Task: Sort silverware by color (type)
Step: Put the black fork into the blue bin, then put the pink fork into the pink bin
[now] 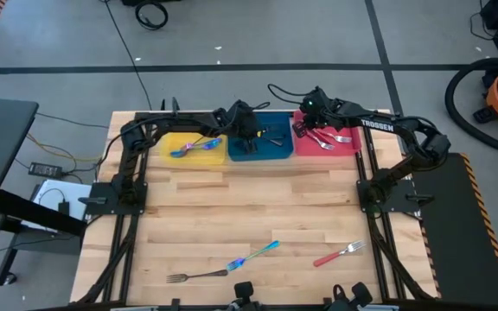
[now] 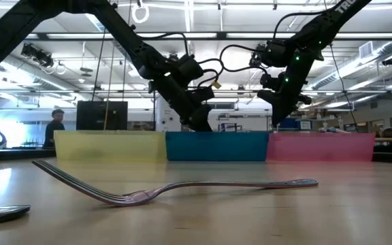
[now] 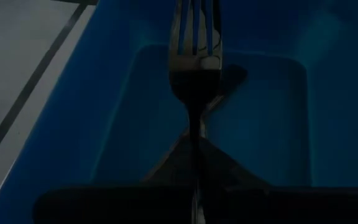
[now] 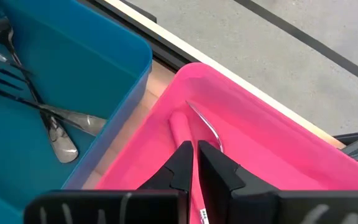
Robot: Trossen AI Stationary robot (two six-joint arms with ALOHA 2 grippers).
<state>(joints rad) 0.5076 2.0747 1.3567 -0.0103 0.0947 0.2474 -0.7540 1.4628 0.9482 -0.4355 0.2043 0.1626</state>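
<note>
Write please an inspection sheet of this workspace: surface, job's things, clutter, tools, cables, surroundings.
Surface: wooden table.
Job's things: three pieces lie loose at the near edge, a dark fork, a rainbow piece, a red-handled fork; others are in the yellow tray, blue tray and pink tray.
Clutter: nothing seen.
Tools: left tool holds a fork over the blue tray; right tool over the pink tray, shut.
Cables: on the floor.
Surroundings: person behind, vacuum cleaner.
</note>
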